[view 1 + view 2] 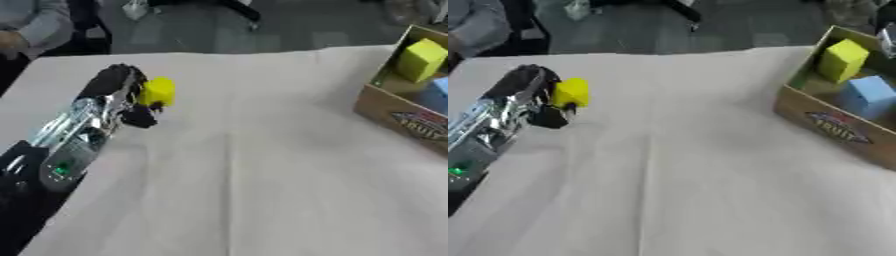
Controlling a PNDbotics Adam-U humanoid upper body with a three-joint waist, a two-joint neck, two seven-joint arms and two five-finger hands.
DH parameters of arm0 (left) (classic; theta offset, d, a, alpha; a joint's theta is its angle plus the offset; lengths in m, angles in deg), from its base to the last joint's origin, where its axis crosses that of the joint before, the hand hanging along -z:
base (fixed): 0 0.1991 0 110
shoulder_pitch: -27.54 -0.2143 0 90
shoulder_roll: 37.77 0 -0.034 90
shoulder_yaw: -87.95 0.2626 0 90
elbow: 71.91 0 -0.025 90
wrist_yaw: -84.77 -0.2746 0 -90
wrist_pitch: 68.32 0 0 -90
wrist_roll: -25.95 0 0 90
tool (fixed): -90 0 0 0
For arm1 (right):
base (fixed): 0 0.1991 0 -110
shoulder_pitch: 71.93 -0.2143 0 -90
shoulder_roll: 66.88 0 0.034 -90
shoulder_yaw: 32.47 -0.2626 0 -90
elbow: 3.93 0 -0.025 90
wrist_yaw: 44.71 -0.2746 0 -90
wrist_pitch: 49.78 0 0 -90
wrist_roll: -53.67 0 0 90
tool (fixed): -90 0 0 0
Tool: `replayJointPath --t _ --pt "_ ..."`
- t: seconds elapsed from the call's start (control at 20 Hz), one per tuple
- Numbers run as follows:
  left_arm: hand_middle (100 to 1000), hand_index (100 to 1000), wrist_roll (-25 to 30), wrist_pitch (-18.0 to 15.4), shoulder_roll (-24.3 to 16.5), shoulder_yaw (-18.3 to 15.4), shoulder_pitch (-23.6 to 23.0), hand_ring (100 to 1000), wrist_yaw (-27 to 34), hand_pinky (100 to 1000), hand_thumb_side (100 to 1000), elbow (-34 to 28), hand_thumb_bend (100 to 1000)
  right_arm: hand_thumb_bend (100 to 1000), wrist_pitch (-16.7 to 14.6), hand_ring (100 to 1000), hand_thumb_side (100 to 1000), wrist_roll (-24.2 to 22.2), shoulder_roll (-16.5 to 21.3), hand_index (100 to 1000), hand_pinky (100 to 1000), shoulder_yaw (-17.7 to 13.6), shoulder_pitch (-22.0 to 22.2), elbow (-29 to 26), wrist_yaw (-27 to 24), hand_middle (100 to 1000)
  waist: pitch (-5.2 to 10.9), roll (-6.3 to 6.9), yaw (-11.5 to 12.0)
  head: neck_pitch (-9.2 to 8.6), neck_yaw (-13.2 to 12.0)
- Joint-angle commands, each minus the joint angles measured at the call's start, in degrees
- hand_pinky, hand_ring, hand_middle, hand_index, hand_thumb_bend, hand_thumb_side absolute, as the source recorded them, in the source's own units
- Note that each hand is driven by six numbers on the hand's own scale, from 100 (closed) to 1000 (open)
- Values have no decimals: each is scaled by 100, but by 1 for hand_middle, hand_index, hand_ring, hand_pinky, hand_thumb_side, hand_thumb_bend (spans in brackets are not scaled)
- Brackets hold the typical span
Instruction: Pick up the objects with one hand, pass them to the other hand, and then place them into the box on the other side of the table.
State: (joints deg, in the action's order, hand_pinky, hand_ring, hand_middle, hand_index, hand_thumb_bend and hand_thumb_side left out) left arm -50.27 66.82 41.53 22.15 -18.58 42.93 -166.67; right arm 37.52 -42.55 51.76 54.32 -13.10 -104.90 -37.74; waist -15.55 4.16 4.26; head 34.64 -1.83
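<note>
A pale cloth with a straight centre crease covers the counter. At its right edge sits an open cardboard box with printed lettering on its side.

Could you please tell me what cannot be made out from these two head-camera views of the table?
- Right hand: only a bit of it shows, at the right eye view's top right edge, so its state is unknown.
- Cardboard box: its far right part is cut off by the edge in both views; only a yellow block and a blue block show inside.
- Box label: too blurred to read in full.
- Left hand: blur hides exactly how its fingers sit on the yellow object.
</note>
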Motion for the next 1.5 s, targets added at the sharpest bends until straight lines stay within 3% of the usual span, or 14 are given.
replayJointPath --t 0.05,0.8,1.5 --pt "477 533 -112 48 -119 -217 -68 558 -155 592 100 -426 100 100 9 728 424 41 183 850 966 -102 -34 -92 -26 748 114 -51 -2 -45 0" --pt "465 527 -473 -170 171 -283 -186 542 -539 574 100 -1048 100 100 26 728 412 90 194 850 966 -129 -40 -141 -118 746 138 -82 -23 -3 88" --pt "464 523 -1038 -631 565 -161 -5 540 -380 586 113 -1093 100 100 58 727 406 127 175 850 965 -154 -51 -218 -228 745 157 -115 -101 -35 564"
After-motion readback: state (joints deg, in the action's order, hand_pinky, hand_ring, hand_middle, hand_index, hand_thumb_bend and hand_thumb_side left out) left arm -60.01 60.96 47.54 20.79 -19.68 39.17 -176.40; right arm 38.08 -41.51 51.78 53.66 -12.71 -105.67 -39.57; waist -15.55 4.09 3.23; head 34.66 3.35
